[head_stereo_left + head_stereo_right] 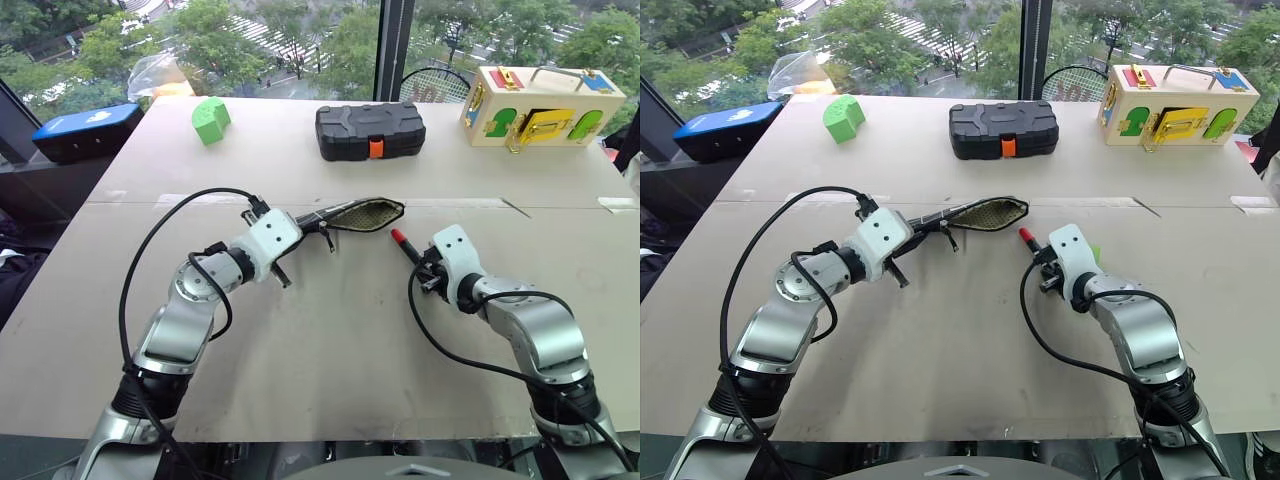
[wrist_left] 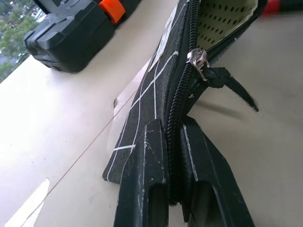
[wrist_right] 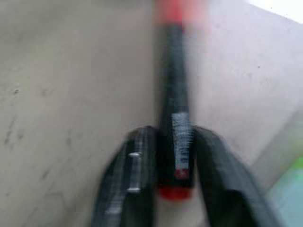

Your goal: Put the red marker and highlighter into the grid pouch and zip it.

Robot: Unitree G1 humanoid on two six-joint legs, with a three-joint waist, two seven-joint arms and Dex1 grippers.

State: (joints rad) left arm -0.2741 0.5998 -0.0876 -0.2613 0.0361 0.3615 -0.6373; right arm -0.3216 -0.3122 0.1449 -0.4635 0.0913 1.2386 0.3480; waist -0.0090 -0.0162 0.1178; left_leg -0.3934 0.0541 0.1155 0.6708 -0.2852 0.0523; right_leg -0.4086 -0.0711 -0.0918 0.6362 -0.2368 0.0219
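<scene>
One red marker [image 3: 174, 104] (lengthwise) between right gripper [image 3: 173, 156] fingers

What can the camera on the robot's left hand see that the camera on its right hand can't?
The left wrist view alone gives the grid pouch pinched shut in the left gripper, its zipper pull, its open dotted lining, and the black case with an orange latch. The right wrist view alone gives the right gripper closed on the red marker. Both show the pale table.
</scene>
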